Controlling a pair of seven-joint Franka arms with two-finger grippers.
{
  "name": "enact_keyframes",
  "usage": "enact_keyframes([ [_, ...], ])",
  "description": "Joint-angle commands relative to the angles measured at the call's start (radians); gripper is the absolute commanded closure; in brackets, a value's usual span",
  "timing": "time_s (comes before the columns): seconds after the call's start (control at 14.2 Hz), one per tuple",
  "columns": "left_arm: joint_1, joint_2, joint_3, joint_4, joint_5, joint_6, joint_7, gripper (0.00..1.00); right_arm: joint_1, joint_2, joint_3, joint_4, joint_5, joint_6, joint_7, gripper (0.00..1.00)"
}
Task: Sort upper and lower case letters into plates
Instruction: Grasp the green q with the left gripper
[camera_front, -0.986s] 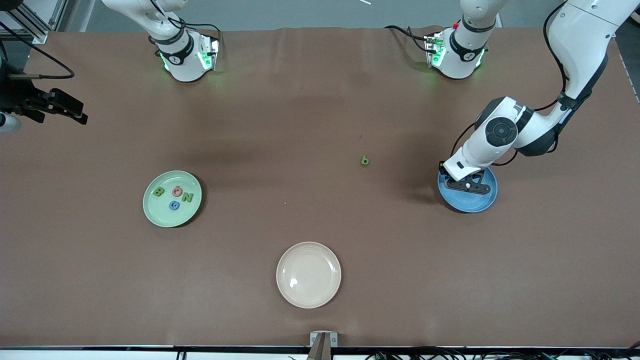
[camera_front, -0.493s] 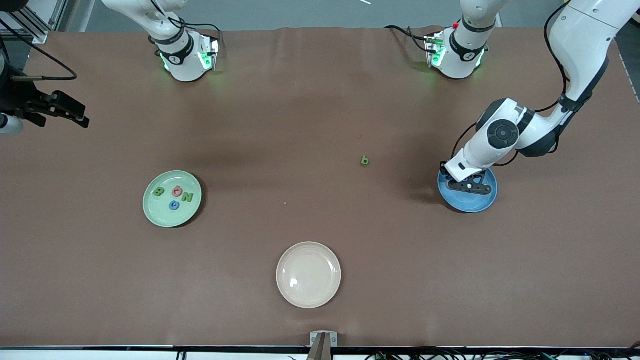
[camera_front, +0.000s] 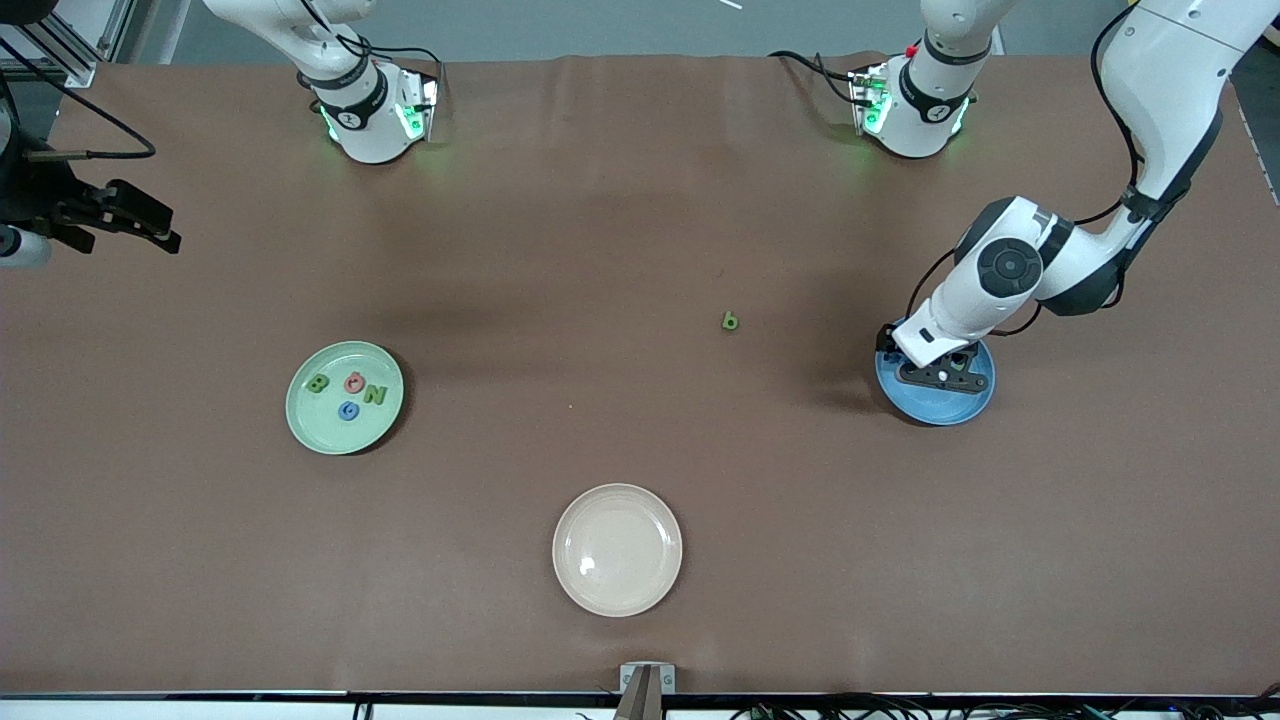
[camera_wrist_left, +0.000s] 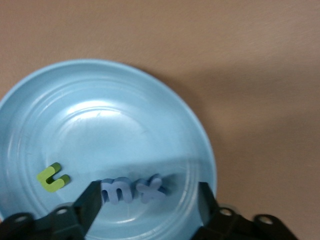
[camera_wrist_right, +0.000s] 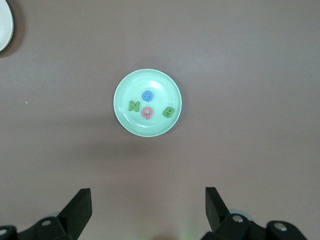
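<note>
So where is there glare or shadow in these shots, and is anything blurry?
Front view: a bright glint on the cream plate; a soft shadow on the table beside the left arm. Left wrist view: a white sheen across the blue plate, the left gripper casts a shadow over the small m and x. Right wrist view: even light, nothing blurry.

Three plates sit on the table (camera_front: 600, 200). The end plate (camera_front: 310, 425) toward the right arm's end holds B (camera_front: 318, 383), Q and N (camera_front: 374, 394) in a row, with G (camera_front: 348, 410) nearer the front camera. The middle plate (camera_front: 620, 550) lies nearest that camera. The other end plate (camera_front: 940, 410), toward the left arm's end, holds u (camera_wrist_left: 53, 177), m (camera_wrist_left: 115, 191) and x (camera_wrist_left: 150, 188), with m and x touching and u near m. The left gripper (camera_front: 937, 374) hangs low over it. The letter b (camera_front: 730, 321) lies on the table between the end plates, farther from the camera. The right gripper (camera_front: 150, 228) waits over the table's edge at the right arm's end.
</note>
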Motion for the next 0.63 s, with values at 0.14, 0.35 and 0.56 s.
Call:
enact_keyframes([
  [0.14,-0.010,-0.032,-0.150,0.061,-0.103,-0.090,-0.177,0.00,-0.003,-0.043,-0.007,-0.042,0.015,0.002,-0.007,0.00],
  [0.35,-0.025,-0.030,-0.225,0.065,-0.112,-0.093,-0.330,0.00,-0.005,-0.045,-0.007,-0.040,0.015,0.002,-0.007,0.00],
  [0.56,-0.064,-0.017,-0.278,0.063,-0.112,-0.115,-0.451,0.00,-0.003,-0.046,-0.007,-0.040,0.015,0.003,-0.010,0.00],
])
